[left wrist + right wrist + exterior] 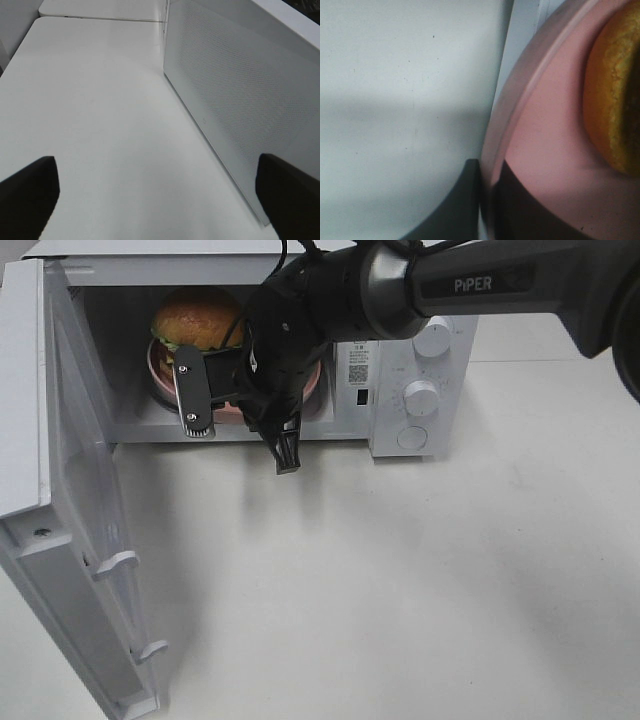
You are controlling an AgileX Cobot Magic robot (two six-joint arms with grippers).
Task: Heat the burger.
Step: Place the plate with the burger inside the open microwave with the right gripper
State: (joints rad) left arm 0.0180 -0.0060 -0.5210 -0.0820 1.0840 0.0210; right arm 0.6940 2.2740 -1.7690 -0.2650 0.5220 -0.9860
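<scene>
We are in a robot laboratory or test room rather than a home kitchen. A small white microwave oven with round knobs (pixel 455 390) stands directly on a plain white laminate table (pixel 400 580), with its white door (pixel 60 490) swung open. A dark grey robot arm with the printed word PIPER (pixel 480 280) reaches over it. In the left wrist view, a second plain white table (pixel 100 10) joins the first one edge to edge.

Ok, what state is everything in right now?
Microwave door: open wide.
Burger: on the plate, inside the microwave.
Plate: rim pinched by the right claw.
Right claw: shut on the plate.
Left claw: open, holding nothing.
</scene>
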